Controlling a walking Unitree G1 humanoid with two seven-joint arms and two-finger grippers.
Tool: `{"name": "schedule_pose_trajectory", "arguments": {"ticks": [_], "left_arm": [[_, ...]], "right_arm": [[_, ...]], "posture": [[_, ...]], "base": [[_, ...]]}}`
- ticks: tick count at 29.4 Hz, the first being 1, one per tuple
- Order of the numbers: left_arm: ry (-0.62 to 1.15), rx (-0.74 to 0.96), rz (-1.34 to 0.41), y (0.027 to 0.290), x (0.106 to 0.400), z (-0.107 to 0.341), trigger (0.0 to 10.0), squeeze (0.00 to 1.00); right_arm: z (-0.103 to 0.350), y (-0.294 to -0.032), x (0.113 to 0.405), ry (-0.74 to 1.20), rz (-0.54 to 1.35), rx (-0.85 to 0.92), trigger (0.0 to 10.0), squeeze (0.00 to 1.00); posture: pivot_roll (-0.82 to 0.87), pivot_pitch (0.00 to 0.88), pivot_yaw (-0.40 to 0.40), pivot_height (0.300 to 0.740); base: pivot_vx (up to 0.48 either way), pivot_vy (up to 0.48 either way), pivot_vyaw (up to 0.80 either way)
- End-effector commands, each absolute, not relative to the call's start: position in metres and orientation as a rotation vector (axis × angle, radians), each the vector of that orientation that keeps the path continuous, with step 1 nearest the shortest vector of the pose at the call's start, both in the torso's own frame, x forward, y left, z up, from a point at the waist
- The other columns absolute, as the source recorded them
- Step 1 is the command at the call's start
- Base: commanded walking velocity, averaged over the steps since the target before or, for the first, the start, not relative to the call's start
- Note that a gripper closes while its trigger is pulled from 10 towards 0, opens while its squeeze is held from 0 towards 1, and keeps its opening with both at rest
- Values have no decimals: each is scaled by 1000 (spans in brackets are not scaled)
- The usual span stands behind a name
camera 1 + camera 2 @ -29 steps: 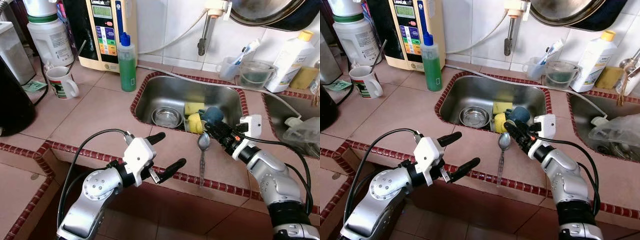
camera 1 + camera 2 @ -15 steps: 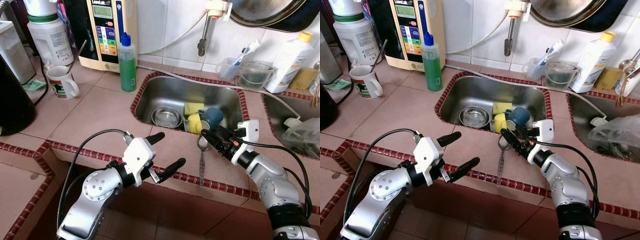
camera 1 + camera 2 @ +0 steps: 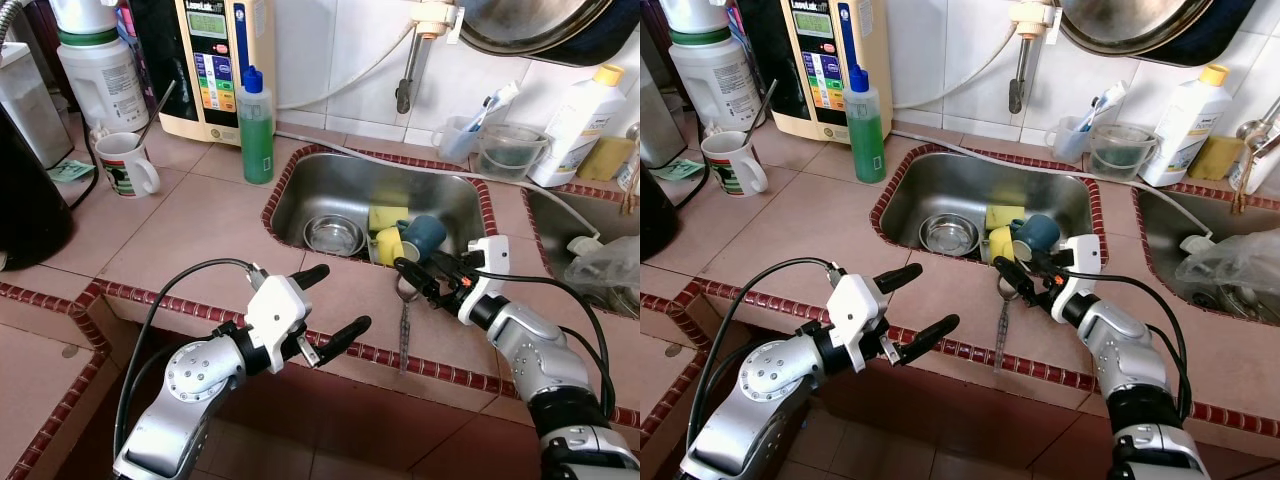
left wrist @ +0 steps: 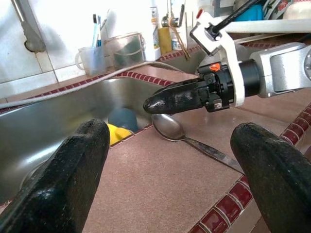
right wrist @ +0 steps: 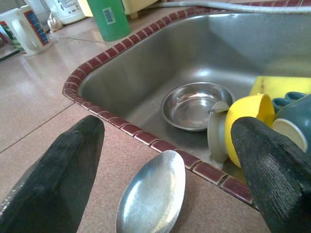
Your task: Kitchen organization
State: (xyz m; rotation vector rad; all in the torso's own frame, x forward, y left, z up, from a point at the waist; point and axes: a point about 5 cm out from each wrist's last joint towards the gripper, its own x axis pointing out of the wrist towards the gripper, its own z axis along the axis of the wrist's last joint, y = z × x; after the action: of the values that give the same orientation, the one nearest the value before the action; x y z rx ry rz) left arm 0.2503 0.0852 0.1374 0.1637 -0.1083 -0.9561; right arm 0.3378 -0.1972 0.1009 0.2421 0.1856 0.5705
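The right pincer [image 3: 1025, 279], fingers apart, is straddling the shiny spoon [image 3: 1004, 313] lying between sink [image 3: 940, 190] rim and table [image 3: 800, 215] front edge; the left pincer [image 3: 912, 304] is hovering spread beyond that edge.

Spoon [image 3: 403, 318] on the counter [image 3: 200, 225] before the sink [image 3: 340, 185], bowl [image 3: 334, 235] inside (cups [image 3: 424, 235] beside it), mug [image 3: 125, 165] far left.

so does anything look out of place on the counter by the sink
Yes: a metal spoon lies on the tiled counter, its bowl at the sink rim, apart from the dishes inside. The open right gripper straddles its bowl.
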Motion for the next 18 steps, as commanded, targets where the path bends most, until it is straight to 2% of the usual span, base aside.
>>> {"name": "schedule_pose_trajectory", "arguments": {"ticks": [1, 18], "left_arm": [[-117, 166, -946, 85, 249, 140, 10000, 0], [-121, 163, -939, 86, 249, 141, 10000, 0]], "right_arm": [[105, -197, 342, 185, 584, 229, 10000, 0], [96, -172, 348, 228, 638, 251, 10000, 0]], "posture": [[34, 16, -59, 731], [40, 21, -61, 731]], "base": [[0, 0, 0], [0, 0, 0]]}}
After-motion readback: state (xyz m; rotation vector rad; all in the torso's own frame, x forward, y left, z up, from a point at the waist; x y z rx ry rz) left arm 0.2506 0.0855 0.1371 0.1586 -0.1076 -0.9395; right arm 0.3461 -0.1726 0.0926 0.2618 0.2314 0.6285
